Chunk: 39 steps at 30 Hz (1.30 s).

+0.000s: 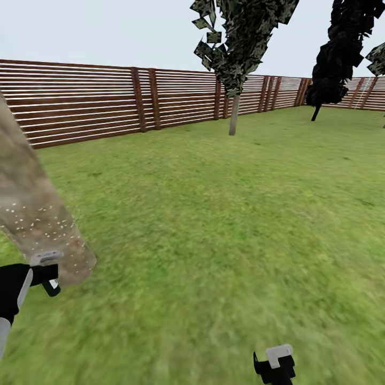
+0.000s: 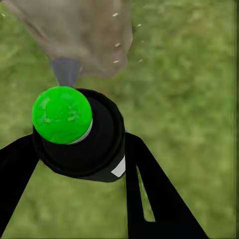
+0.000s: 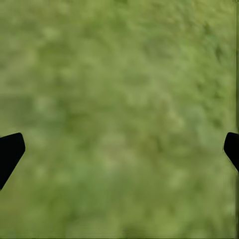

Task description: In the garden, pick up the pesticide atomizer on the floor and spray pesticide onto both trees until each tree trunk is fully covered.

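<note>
- The right hand (image 1: 274, 365) hangs low at about 5 o'clock in the head view, over bare grass (image 1: 224, 224). Its fingers are spread wide with nothing between them, which suits an arm parked out of the way while the other works.
- The left hand (image 2: 79, 164) is at about 8 o'clock in the head view. Its two black fingers (image 2: 149, 199) pinch the black body of the pesticide atomizer (image 2: 79, 134), so the sprayer is off the floor and carried in that hand.
- In the left wrist view the atomizer's long axis seems to run along the fingers, green cap (image 2: 61, 114) toward the camera. Its grey cone of spray points straight at the bark just beyond it, I judge for spraying at close range.
- The near tree trunk (image 1: 32, 214) leans across the head view from 10 toward 8 o'clock. Pale pesticide specks (image 1: 37, 227) dot its lower part; higher up the bark looks bare.
- Farther off, toward 12 o'clock, a second tree (image 1: 233, 115) stands before the slatted fence (image 1: 80, 101). Its stem is too small to read for specks.
</note>
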{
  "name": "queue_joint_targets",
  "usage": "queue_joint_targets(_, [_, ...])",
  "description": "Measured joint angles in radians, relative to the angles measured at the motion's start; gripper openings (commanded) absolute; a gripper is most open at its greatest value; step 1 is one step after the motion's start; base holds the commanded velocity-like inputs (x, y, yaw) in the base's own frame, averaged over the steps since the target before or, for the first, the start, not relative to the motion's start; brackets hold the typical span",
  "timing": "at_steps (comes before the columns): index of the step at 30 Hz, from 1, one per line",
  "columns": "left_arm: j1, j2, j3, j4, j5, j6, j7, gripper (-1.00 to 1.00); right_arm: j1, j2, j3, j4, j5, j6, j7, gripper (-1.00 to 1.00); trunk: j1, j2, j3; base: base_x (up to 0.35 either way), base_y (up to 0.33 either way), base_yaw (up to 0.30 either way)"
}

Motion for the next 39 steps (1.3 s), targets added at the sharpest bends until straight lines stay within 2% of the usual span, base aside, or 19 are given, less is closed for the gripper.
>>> queue_joint_targets(8, [0.0, 0.001, 0.001, 0.003, -0.002, 0.0, 0.001, -1.0, 0.0, 0.0, 0.0, 0.0, 0.0, 0.0, 0.0, 1.0, 0.0, 0.0, 0.0, 0.273, -0.165, 0.016])
queue_joint_targets(10, [0.015, 0.001, 0.003, 0.009, -0.004, -0.001, 0.003, -1.0, 0.0, 0.0, 0.0, 0.0, 0.0, 0.0, 0.0, 1.0, 0.0, 0.0, 0.0, 0.268, -0.161, 0.24])
queue_joint_targets(13, [0.023, 0.002, 0.006, 0.031, -0.005, -0.005, 0.045, -1.0, 0.0, 0.0, 0.0, 0.0, 0.0, 0.0, 0.0, 1.0, 0.0, 0.0, 0.0, 0.103, -0.053, 0.273])
queue_joint_targets(17, [0.023, 0.003, 0.006, 0.138, -0.002, -0.163, 0.082, -1.0, 0.0, 0.0, 0.0, 0.0, 0.0, 0.0, 0.0, 1.0, 0.0, 0.0, 0.0, 0.005, -0.002, 0.277])
queue_joint_targets(22, [0.023, 0.0, 0.002, 0.172, 0.002, -0.207, 0.097, -1.0, 0.0, -0.001, 0.0, -0.001, -0.002, 0.0, 0.0, 1.0, 0.0, 0.0, 0.0, -0.154, 0.013, 0.071])
queue_joint_targets(25, [0.038, -0.001, -0.004, 0.266, 0.0, -0.355, 0.083, -1.0, 0.0, 0.0, -0.001, -0.005, -0.003, 0.0, -0.001, 1.0, 0.0, 0.0, 0.0, -0.33, 0.067, 0.002])
queue_joint_targets(26, [0.064, -0.001, -0.023, 0.281, -0.003, -0.41, 0.076, -1.0, 0.0, 0.0, -0.001, -0.008, -0.002, 0.0, 0.0, 1.0, 0.0, 0.0, 0.0, -0.335, 0.071, 0.0])
queue_joint_targets(27, [0.101, 0.0, -0.095, 0.29, -0.009, -0.476, 0.017, -1.0, -0.001, 0.001, 0.0, -0.011, -0.001, 0.002, 0.003, 1.0, 0.0, 0.0, 0.0, -0.335, 0.071, 0.0])
queue_joint_targets(29, [0.135, 0.005, -0.213, 0.296, -0.026, -0.562, -0.124, -1.0, -0.001, 0.003, 0.016, -0.024, 0.011, 0.003, 0.007, 1.0, 0.0, 0.0, 0.0, -0.336, 0.071, 0.0])
queue_joint_targets(30, [0.147, 0.008, -0.245, 0.297, -0.045, -0.609, -0.195, -1.0, -0.002, 0.005, 0.056, -0.054, 0.046, 0.005, 0.019, 1.0, 0.0, 0.0, 0.0, -0.336, 0.072, 0.0])
queue_joint_targets(31, [0.153, 0.009, -0.263, 0.297, -0.079, -0.648, -0.269, -1.0, -0.002, 0.006, 0.098, -0.095, 0.091, 0.011, 0.065, 1.0, 0.0, 0.0, 0.0, -0.336, 0.072, 0.0])
queue_joint_targets(32, [0.156, 0.007, -0.273, 0.299, -0.139, -0.688, -0.359, -1.0, -0.002, 0.007, 0.123, -0.14, 0.127, 0.031, 0.158, 1.0, 0.0, 0.0, 0.0, -0.336, 0.072, 0.0])
queue_joint_targets(33, [0.158, 0.006, -0.278, 0.301, -0.214, -0.733, -0.465, -1.0, -0.002, 0.007, 0.136, -0.183, 0.148, 0.067, 0.289, 1.0, 0.0, 0.0, 0.0, -0.336, 0.072, 0.0])
queue_joint_targets(34, [0.159, 0.003, -0.28, 0.3, -0.304, -0.77, -0.613, -1.0, -0.012, 0.004, 0.143, -0.256, 0.161, 0.108, 0.491, 1.0, 0.0, 0.0, 0.0, -0.336, 0.071, 0.0])
queue_joint_targets(35, [0.158, 0.001, -0.279, 0.297, -0.348, -0.782, -0.708, -1.0, -0.02, 0.003, 0.146, -0.309, 0.165, 0.124, 0.619, 1.0, 0.0, 0.0, 0.0, -0.336, 0.071, 0.0])
queue_joint_targets(38, [0.148, -0.015, -0.277, 0.269, -0.439, -0.794, -0.914, -1.0, -0.047, 0.008, 0.158, -0.422, 0.171, 0.14, 0.959, 1.0, 0.0, 0.0, 0.0, -0.186, 0.037, 0.0])
queue_joint_targets(39, [0.147, -0.025, -0.277, 0.255, -0.458, -0.793, -0.944, -1.0, -0.052, 0.01, 0.172, -0.441, 0.172, 0.141, 1.019, 1.0, 0.0, 0.0, 0.0, -0.041, 0.008, 0.0])
